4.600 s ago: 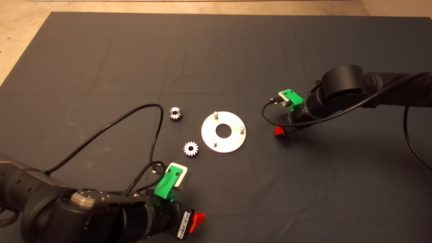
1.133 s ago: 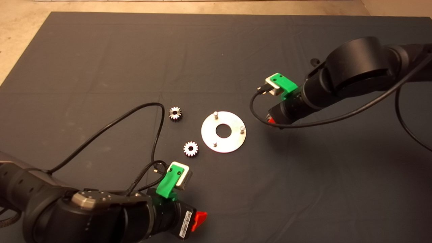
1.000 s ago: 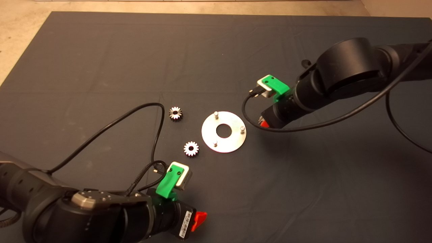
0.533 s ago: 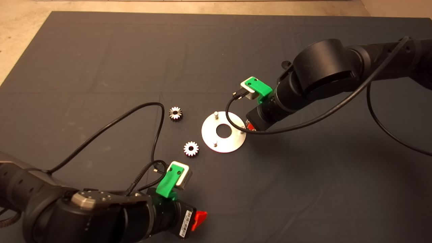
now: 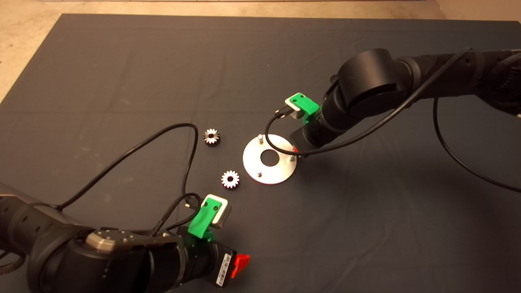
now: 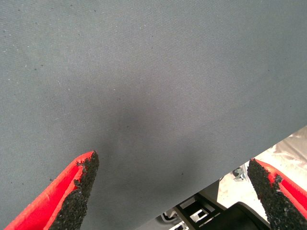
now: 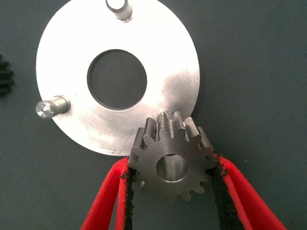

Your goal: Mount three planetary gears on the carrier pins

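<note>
The shiny round disc lies mid-mat with three carrier pins; two of them stand bare. My right gripper hovers over the disc's right rim, by the third pin. In the right wrist view it is shut on one planetary gear, held flat over the disc's edge. That pin is hidden beneath the gear, while the other two show. Two more gears lie left of the disc. My left gripper is parked at the lower left, open.
A black cable from the left arm loops over the mat close to the two loose gears. The left wrist view shows bare mat and its near edge. Beige floor lies beyond the mat's far left edge.
The right arm has lifted and swung left from the mat's right side to the disc's right rim, carrying the gear. The left arm, disc and two loose gears have not moved.
</note>
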Controlling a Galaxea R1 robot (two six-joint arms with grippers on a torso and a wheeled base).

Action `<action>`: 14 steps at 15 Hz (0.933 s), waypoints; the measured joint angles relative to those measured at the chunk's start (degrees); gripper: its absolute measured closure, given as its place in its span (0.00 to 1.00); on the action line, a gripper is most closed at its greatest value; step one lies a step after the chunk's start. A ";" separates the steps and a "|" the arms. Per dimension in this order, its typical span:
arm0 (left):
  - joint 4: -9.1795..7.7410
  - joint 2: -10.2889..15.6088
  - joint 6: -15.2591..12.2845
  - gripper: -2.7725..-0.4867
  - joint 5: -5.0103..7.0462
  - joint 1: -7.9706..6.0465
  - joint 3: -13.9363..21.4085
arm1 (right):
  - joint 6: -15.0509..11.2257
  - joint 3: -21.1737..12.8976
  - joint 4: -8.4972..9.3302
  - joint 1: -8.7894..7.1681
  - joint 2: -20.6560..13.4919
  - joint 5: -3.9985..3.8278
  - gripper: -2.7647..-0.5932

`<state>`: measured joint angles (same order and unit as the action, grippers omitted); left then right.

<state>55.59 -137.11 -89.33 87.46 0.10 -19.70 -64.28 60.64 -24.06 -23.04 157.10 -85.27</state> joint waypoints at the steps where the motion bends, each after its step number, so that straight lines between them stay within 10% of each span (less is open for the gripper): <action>1: -0.02 0.04 0.00 0.24 0.00 0.01 0.00 | 0.06 0.36 0.00 0.00 0.40 -0.01 0.85; 14: 0.00 0.15 0.00 0.24 0.02 0.00 0.00 | 0.17 1.18 0.06 1.66 0.56 -1.61 0.86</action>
<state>55.59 -136.96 -89.33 87.48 0.11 -19.70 -64.11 61.82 -24.01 -21.38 157.66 -86.88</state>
